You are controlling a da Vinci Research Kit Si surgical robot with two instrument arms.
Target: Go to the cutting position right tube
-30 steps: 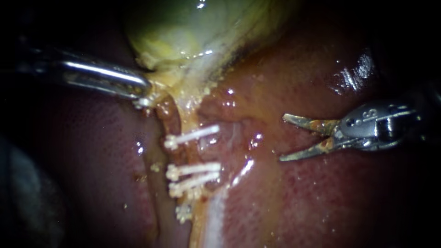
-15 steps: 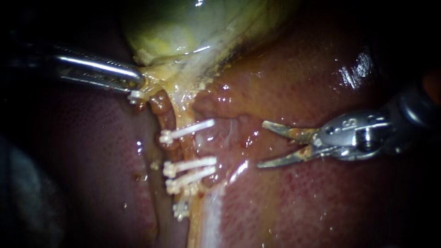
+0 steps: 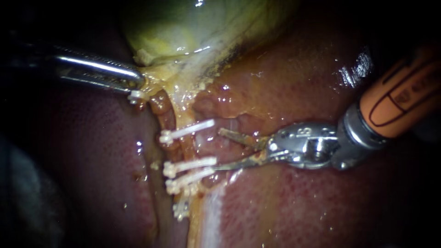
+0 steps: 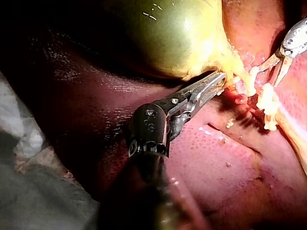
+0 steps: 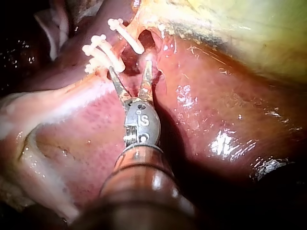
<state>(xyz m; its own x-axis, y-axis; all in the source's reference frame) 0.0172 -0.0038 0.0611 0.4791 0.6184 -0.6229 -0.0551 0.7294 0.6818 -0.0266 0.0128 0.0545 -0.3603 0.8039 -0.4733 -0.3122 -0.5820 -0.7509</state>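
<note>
Jaws of our right instrument [image 3: 219,150] stand apart with nothing gripped, tips just right of the frame's centre and pointing left. Just beyond them to the left lies the tube [image 3: 186,148], its long axis running top to bottom, so the jaws meet it crosswise. They face the gap between clips [image 3: 188,131]: one above, two below (a fourth white lump lower down we cannot make out). Our left instrument [image 3: 138,88], upper left, is clamped on the gallbladder [image 3: 183,27] neck, farther off.
</note>
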